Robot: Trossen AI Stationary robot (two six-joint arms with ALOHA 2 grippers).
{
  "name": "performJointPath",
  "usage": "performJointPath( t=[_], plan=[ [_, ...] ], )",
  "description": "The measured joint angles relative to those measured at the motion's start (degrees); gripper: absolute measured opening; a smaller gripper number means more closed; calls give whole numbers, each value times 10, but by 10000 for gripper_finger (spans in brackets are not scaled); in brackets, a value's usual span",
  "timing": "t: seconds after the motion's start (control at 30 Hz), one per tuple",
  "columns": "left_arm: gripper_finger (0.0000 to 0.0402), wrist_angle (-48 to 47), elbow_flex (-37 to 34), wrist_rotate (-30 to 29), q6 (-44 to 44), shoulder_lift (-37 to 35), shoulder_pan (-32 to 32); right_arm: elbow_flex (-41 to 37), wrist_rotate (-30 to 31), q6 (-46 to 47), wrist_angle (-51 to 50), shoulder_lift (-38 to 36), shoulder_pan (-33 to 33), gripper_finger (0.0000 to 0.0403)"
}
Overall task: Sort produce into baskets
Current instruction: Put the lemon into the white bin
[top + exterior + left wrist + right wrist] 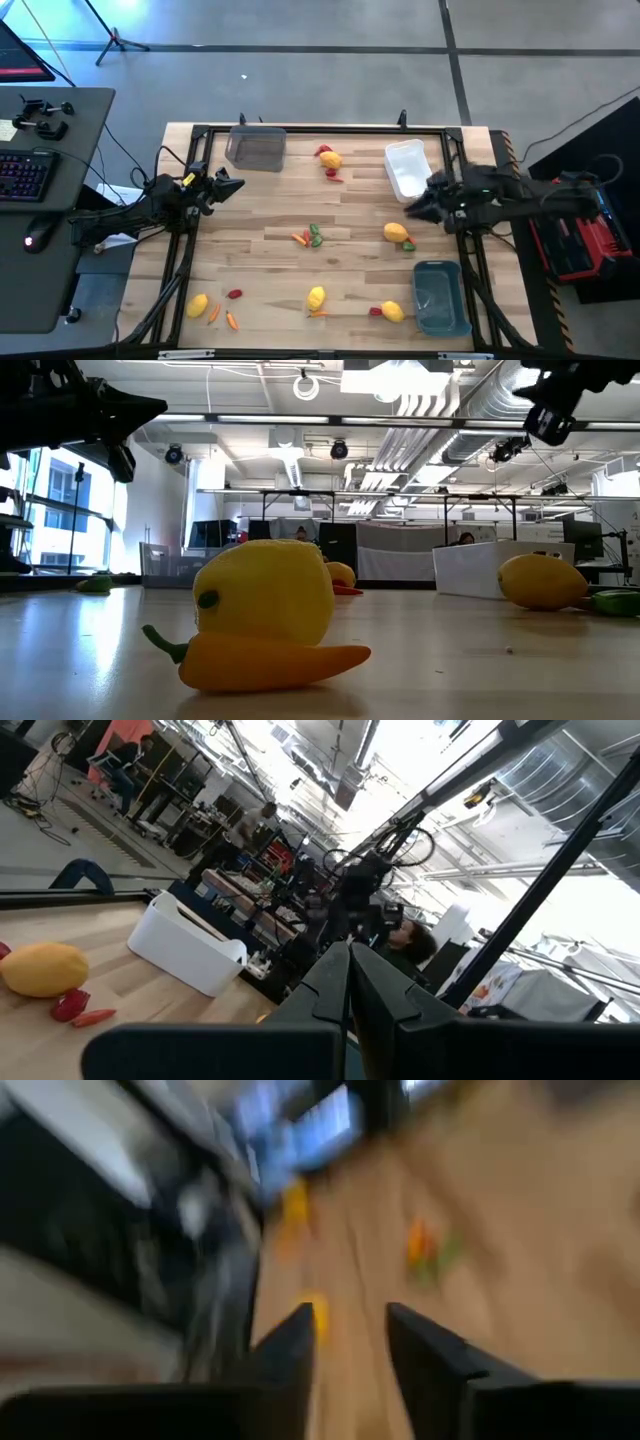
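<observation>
From above, you have the right gripper (412, 208) nearer the yellow-orange egg-shaped toy fruit (396, 233), which lies just toward the table's front beside the white rectangular plastic bin (405, 167). Right wrist view: fingers (290, 1350) apart, empty. Left wrist view: left gripper (349, 982) closed, idle.

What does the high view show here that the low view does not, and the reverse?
Only the high view shows all three baskets, the smoky grey bin, white bin and blue-grey bin, plus both arms whole, with the left gripper and right gripper held apart at opposite sides. Only the low view shows the room behind the table, with ceiling ducts and desks. Both share the yellow fruit lying against an orange pepper, near the table's front edge in the high view.
</observation>
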Motion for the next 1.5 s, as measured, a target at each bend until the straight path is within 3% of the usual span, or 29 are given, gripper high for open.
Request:
performJointPath(
  t=[0.1,0.27,0.4,0.5,0.6,0.7,1.17,1.3,1.5],
  plan=[
    [1,0,0,0,0,0,0,64,-70,-8,-96,100,0,201],
    [1,0,0,0,0,0,0,135,-77,-61,-160,251,-5,310],
    [1,0,0,1,0,0,0,172,-61,-106,-199,353,-18,361],
    [1,0,0,1,0,0,0,194,-13,-147,-278,418,-23,374],
    [1,0,0,1,0,0,0,196,52,-143,-333,468,-19,375],
    [1,0,0,1,0,0,0,176,90,-96,-322,503,-15,375],
    [1,0,0,1,0,0,0,127,54,-87,-194,583,32,370],
    [1,0,0,1,0,0,0,127,61,-81,-182,578,32,322],
    [1,0,0,1,0,0,0,127,79,-88,-187,513,30,186]
  ],
)
